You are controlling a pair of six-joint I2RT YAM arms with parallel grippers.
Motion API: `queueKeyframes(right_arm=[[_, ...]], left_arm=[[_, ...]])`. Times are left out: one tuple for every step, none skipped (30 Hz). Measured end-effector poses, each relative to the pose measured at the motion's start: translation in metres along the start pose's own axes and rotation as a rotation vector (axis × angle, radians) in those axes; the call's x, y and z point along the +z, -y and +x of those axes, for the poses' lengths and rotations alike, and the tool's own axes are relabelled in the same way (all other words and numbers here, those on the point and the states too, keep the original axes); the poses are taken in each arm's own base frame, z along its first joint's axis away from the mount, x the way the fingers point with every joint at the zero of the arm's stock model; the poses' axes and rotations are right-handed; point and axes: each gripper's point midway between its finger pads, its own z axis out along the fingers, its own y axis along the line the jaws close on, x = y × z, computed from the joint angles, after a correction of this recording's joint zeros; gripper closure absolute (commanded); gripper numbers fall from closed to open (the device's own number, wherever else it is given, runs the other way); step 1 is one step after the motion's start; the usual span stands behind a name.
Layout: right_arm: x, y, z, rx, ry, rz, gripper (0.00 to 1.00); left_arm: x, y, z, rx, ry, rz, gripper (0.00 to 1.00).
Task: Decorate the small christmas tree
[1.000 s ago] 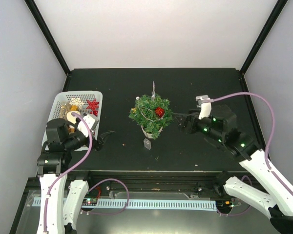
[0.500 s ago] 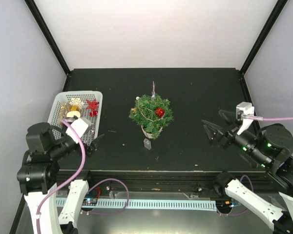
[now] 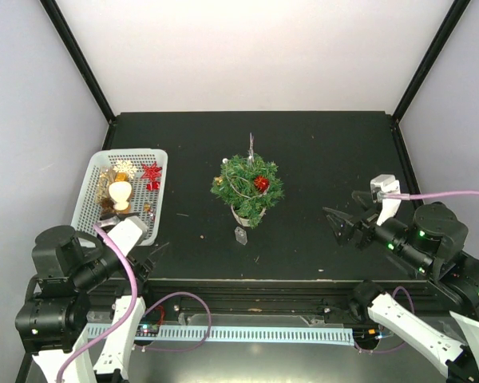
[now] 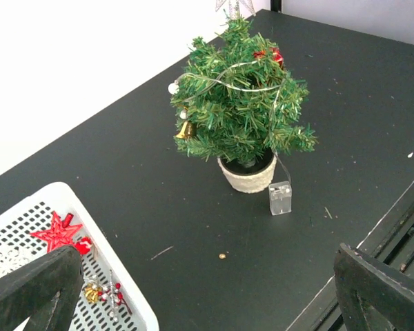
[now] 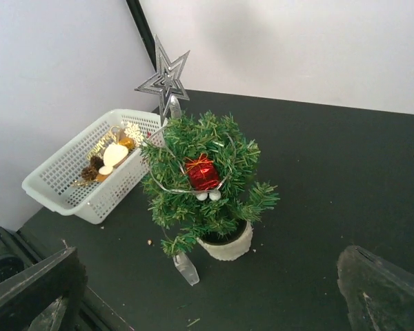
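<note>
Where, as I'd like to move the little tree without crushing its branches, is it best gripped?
By the cream pot, low and from the side, jaws level with the table: bushy branches overhang it and a star tops the tree, so coming from above looks blocked. Avoid the clear box at its near side.

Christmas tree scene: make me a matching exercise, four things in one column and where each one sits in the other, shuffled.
Things:
1. silver star
2. red gift box
3. clear plastic box
4. red star

Places:
A. in the white basket
B. on the table beside the pot
C. at the very top of the tree
D. hanging among the branches

Pairs: 1-C, 2-D, 3-B, 4-A
</note>
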Motion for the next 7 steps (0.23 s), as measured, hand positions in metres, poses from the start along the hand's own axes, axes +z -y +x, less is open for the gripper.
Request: queueKeyframes(right_arm=[[0.0001, 0.0003, 0.0010, 0.000, -0.004, 0.001, 0.00], [0.0001, 0.0006, 0.0014, 0.000, -0.006, 0.003, 0.00], [0.0000, 0.0007, 0.0015, 0.000, -0.005, 0.003, 0.00], [0.0000, 0.0008, 0.0017, 0.000, -0.007, 0.004, 0.00], [0.0000, 0.0010, 0.0021, 0.000, -0.008, 0.004, 0.00], [0.0000, 0.0013, 0.0027, 0.001, -0.010, 0.006, 0.00], [0.0000, 0.0015, 0.0031, 0.001, -0.012, 0.007, 0.00]], left_arm=[[0.0000, 0.0006, 0.0007, -0.002, -0.003, 0.002, 0.01], [0.0000, 0.0011, 0.0013, -0.005, -0.005, 0.005, 0.01], [0.0000, 0.0014, 0.0017, -0.006, -0.006, 0.006, 0.01], [-0.0001, 0.0020, 0.0020, -0.008, -0.007, 0.008, 0.01], [-0.0001, 0.0021, 0.0019, -0.008, -0.006, 0.009, 0.01], [-0.0001, 0.0024, 0.0018, -0.008, -0.005, 0.011, 0.01], [-0.0001, 0.0026, 0.0017, -0.008, -0.005, 0.012, 0.01]])
